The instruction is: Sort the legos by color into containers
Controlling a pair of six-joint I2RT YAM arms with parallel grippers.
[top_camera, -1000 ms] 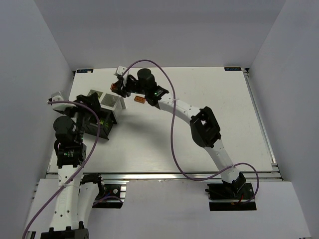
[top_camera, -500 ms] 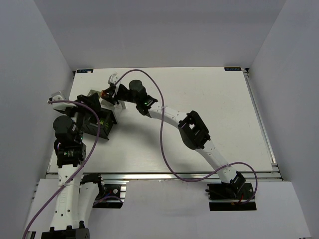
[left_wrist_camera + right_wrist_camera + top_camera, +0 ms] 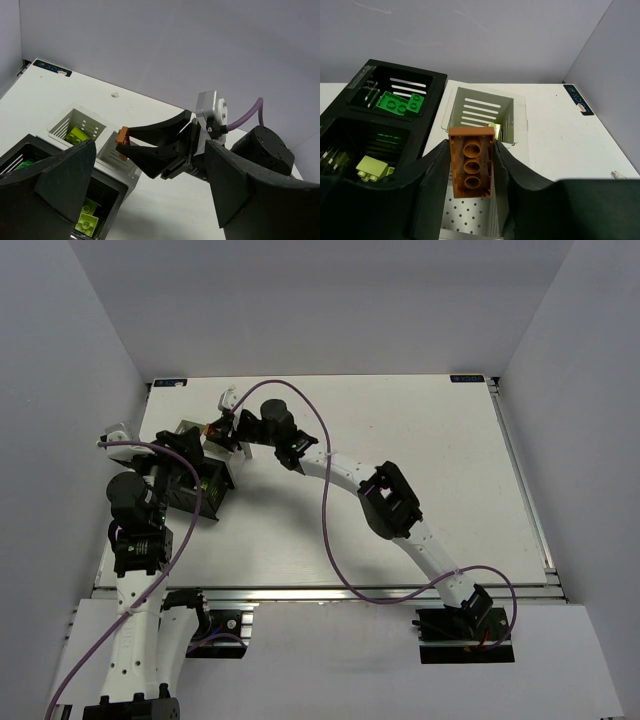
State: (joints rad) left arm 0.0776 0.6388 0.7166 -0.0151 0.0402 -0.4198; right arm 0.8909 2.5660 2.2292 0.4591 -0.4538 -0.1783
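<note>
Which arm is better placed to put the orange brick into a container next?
Right. The right pincer holds the orange brick over a white container, so it likely need only release. The left pincer is open and empty.

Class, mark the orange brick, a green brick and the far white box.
orange brick [image 3: 471, 169], right wrist view, hollow underside.
green brick [image 3: 391, 104], right wrist view, studded top.
far white box [image 3: 481, 111], right wrist view, slotted back wall.

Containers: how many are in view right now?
4: far black container, near black container, far white container, near white container under the held orange brick. None looks hidden.
</note>
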